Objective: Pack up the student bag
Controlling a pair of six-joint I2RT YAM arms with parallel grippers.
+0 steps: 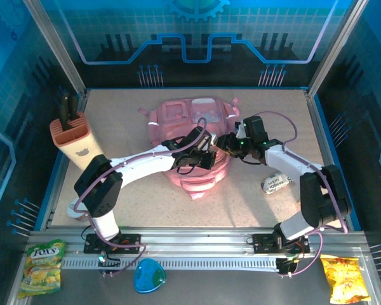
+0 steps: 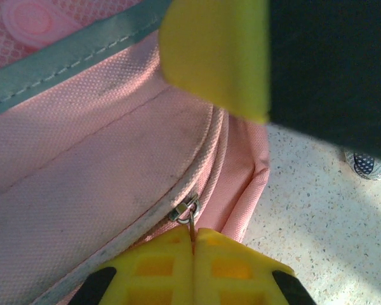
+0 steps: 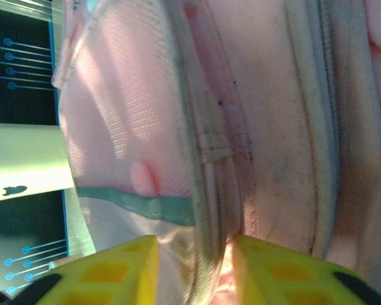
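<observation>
- yellow crisp packet, a green one and a blue lidded dish lie in front of the metal rail at the near edge.
- speckled table is bare between the bases and the bag's near hem — the widest open stretch.
- white crumpled packet sits just beside the right forearm, apart from the bag.
- student bag lies flat mid-table, both arms reaching over its near half.
- left gripper: pads pressed together on the zip pull at the bag's edge seam.
- right gripper: fingers part-way closed, a fold of bag fabric filling the gap between them.
- knife block stands at the left wall, well apart.
- narrow strip of table separates the bag's far end from the back wall.
</observation>
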